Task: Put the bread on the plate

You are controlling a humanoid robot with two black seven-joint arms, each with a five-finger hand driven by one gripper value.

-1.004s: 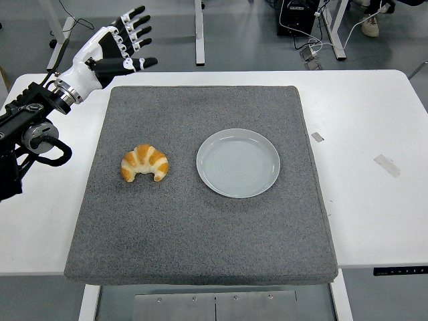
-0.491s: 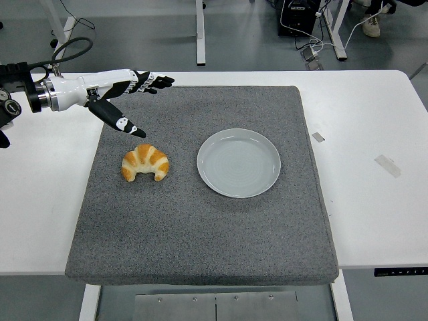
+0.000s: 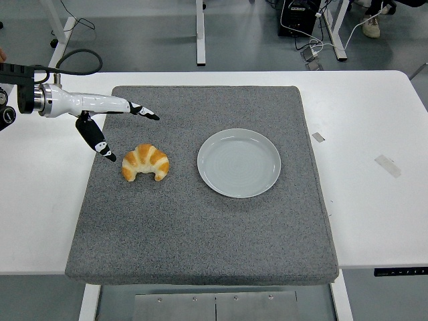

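A golden croissant (image 3: 145, 162) lies on the grey mat (image 3: 200, 221), left of centre. An empty pale grey plate (image 3: 239, 162) sits on the mat just right of the croissant. My left hand (image 3: 114, 127) comes in from the left edge and hovers above and left of the croissant. It is open: the fingers (image 3: 142, 111) stretch out to the right, and the thumb (image 3: 100, 145) points down toward the croissant's left side. It holds nothing. The right arm is out of view.
The mat covers most of the white table (image 3: 374, 200). Two small tape scraps (image 3: 387, 165) lie on the bare table at the right. Desk legs, cables and a person's shoe (image 3: 370, 25) show on the floor beyond the far edge.
My left hand has swung down from a raised, spread pose at the mat's far left corner. It now lies low and flat, close to the croissant. The croissant and plate have not moved.
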